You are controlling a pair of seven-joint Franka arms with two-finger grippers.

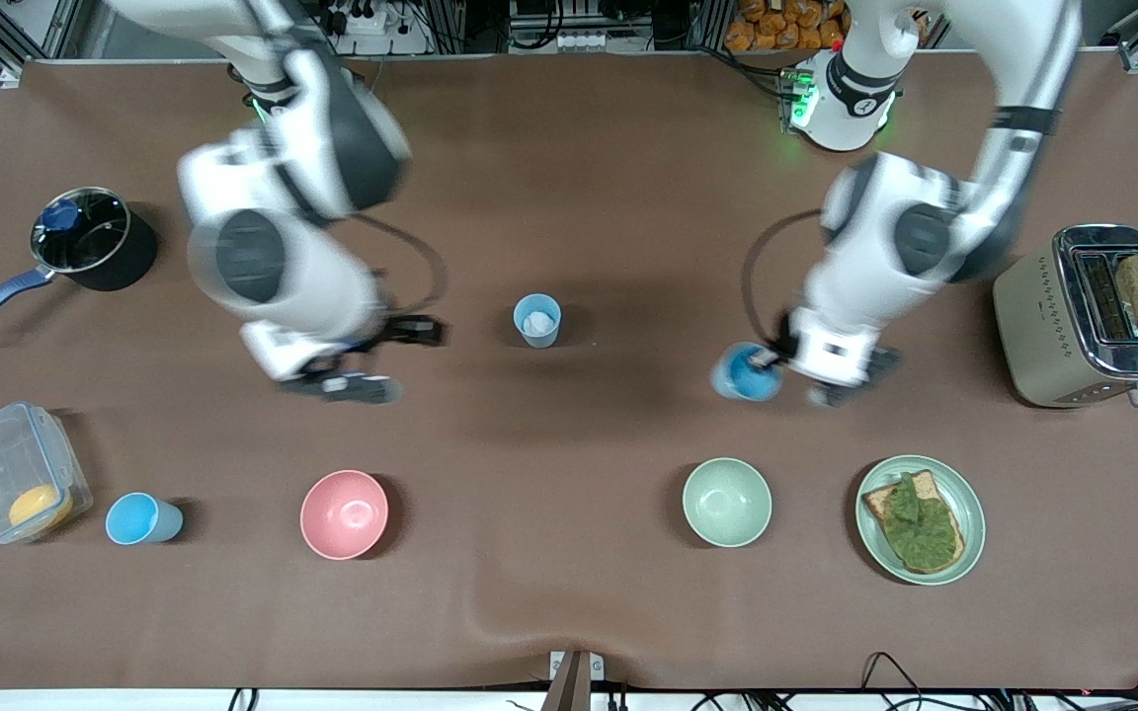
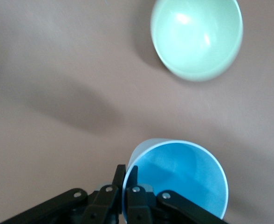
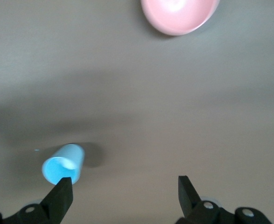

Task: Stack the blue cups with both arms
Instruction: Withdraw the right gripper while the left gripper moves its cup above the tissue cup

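Three small light-blue tapered plastic cups here. One stands upright mid-table, mouth up, with a white patch inside. Another lies tipped on its side near the front edge at the right arm's end, its long axis along that edge, mouth toward the clear plastic box. The third is up in the air, tilted, its rim pinched between the left gripper fingers over the table near the pale green bowl. The right gripper hangs spread wide, holding nothing, over bare table near the pink bowl.
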